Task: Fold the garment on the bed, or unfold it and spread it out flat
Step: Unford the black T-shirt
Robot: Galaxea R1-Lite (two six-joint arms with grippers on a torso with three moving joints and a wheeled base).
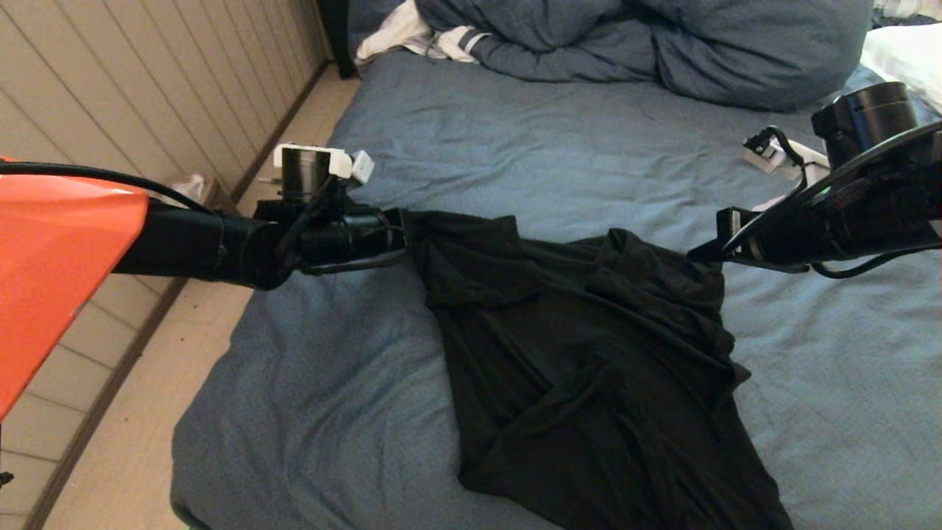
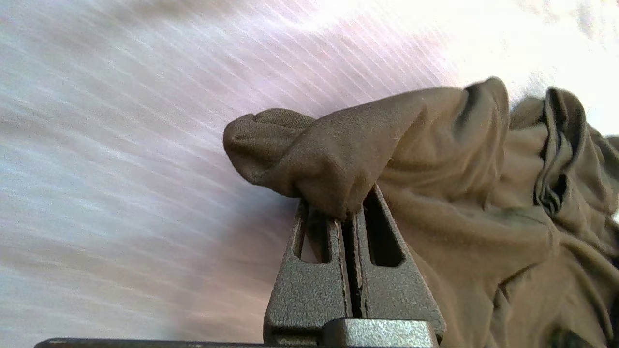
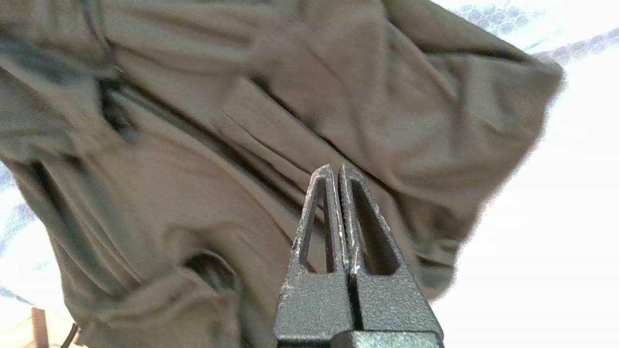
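The garment (image 1: 589, 353) is a plain black T-shirt, crumpled and bunched in the middle of the bed (image 1: 515, 132); no print shows. My left gripper (image 1: 403, 221) is at its upper left corner, shut on a bunched fold of the garment (image 2: 459, 159), which bulges over the gripper (image 2: 346, 212) tips. My right gripper (image 1: 695, 255) is at the shirt's upper right edge. Its fingers (image 3: 314, 217) are shut tight together with bare tips, and the garment (image 3: 193, 169) lies just behind the gripper (image 3: 334, 168).
A bulky blue-grey duvet (image 1: 662, 44) lies across the far end of the bed, with a white striped cloth (image 1: 412, 33) beside it and a white pillow (image 1: 909, 55) at the far right. The bed's left edge drops to a tiled floor (image 1: 147, 442) along a panelled wall.
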